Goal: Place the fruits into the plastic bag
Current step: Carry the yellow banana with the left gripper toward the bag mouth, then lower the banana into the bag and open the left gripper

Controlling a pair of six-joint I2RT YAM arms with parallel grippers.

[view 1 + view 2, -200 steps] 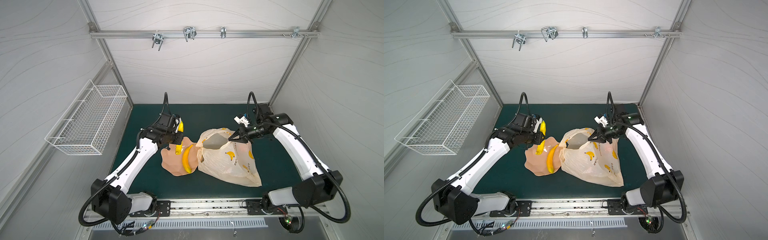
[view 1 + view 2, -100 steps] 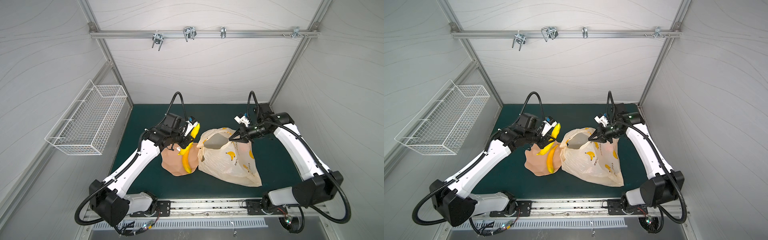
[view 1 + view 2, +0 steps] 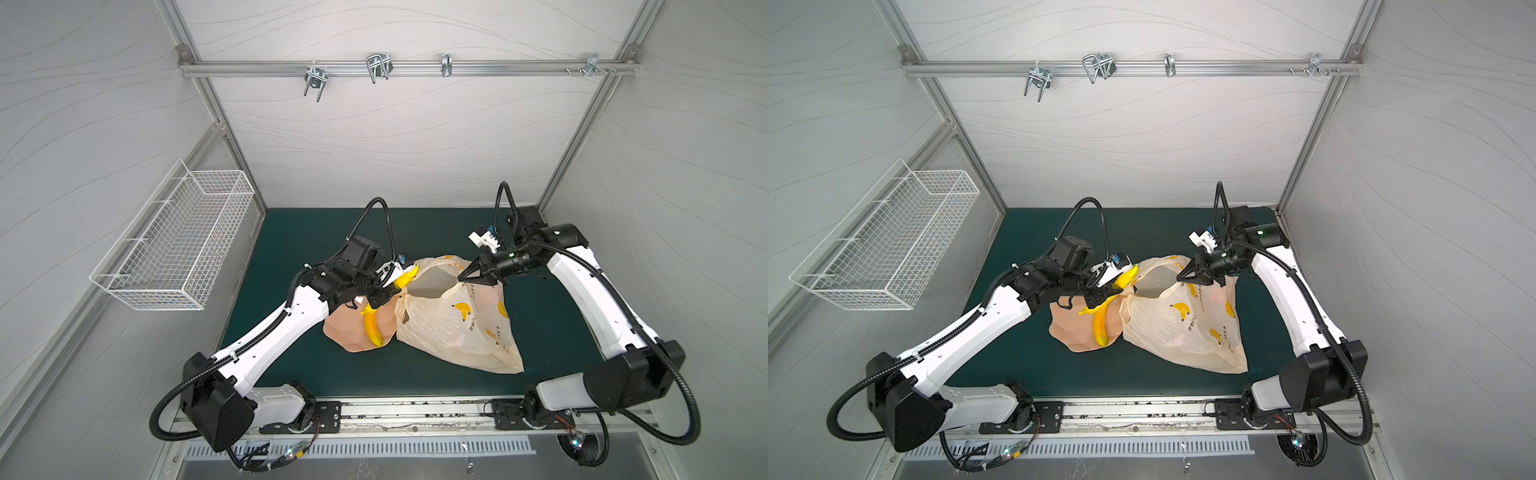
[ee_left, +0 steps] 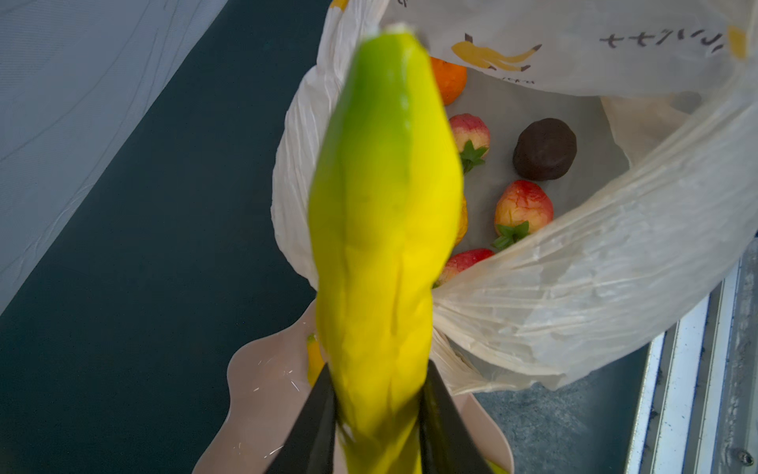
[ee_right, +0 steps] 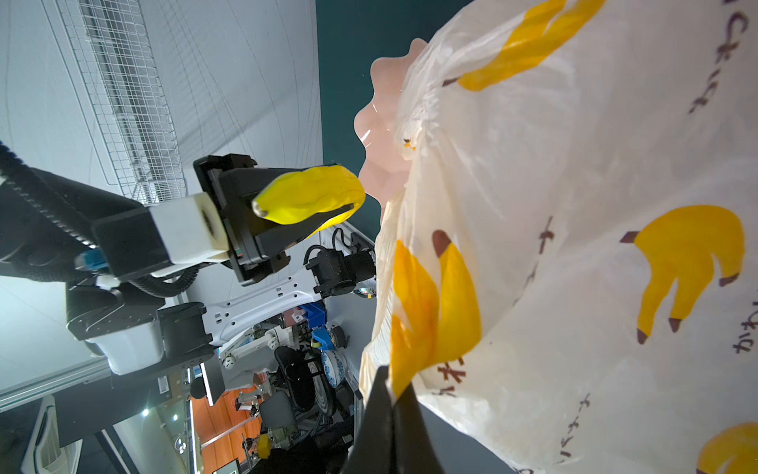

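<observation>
My left gripper (image 4: 377, 369) is clamped on a yellow toy banana with a green-tinged tip (image 4: 385, 205); the jaws grip it around its middle, so it sticks out on both sides of my fingers. Just ahead of that tip is the open mouth of the thin cream translucent plastic bag printed w/ yellow bananas (image 4: 574, 287). My right gripper (image 5: 385, 369) is pressed together on the bag's rim film and holds that side of the mouth up, as both top views show (image 3: 461, 277).

Inside the bag, beyond my left fingertips: red toy strawberries w/ green leaves (image 4: 523, 203), a dark brown round toy fruit (image 4: 544, 149) and an orange round toy fruit (image 4: 449, 80). Below and behind my left gripper, a second yellow toy banana (image 3: 372, 328) lies on the pink scalloped plate (image 3: 345, 332), which touches the bag.

Handling, my guess:
- The held banana looks light and a bit soft, w/ a creased skin. Gripped near its middle it's fairly balanced, but I'd carry it slowly.
- I'd take the second one across its middle, where it's thickest.
- The bag is floppy and probably slick. It has no stiffness of its own, so the mouth will likely sag shut if my right jaws let go.
- Pinch the rim or a handle, never the belly.
</observation>
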